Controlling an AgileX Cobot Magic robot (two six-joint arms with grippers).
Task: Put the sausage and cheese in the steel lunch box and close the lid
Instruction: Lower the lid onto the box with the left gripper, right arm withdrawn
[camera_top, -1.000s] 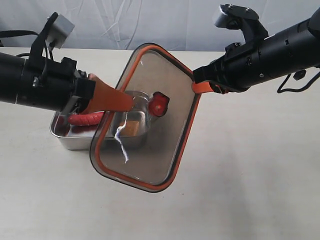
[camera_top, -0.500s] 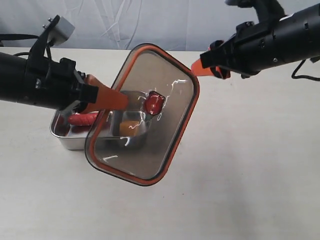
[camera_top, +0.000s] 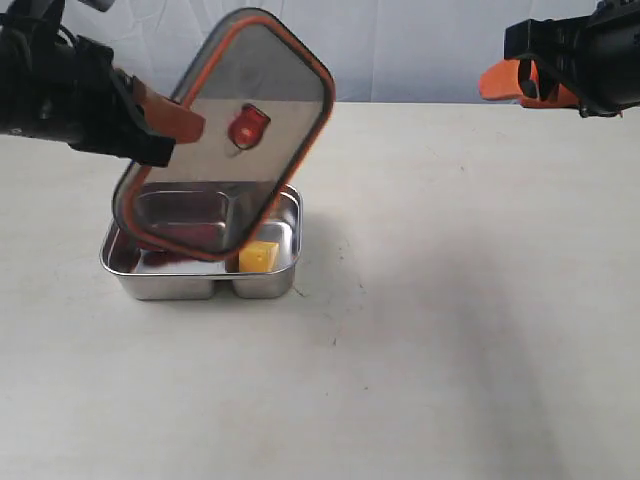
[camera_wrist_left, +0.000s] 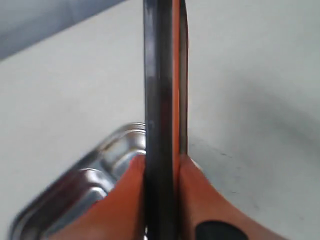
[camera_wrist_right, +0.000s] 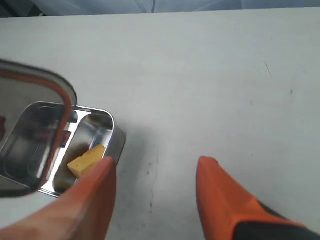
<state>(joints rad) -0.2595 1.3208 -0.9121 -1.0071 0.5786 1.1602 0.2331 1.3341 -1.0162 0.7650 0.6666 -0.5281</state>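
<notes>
The left gripper (camera_wrist_left: 161, 167) had its jaws pinched narrow on the edge of the lid (camera_top: 225, 130), one orange finger on each face, holding it tilted in the air above the steel lunch box (camera_top: 200, 285). The right gripper (camera_wrist_right: 156, 192) had its jaws part open and empty, well apart from the box, above the table (camera_top: 450, 300). The cheese (camera_top: 258, 256) lay in the box's right compartment. The lid screened the left one, so the sausage could not be made out.
</notes>
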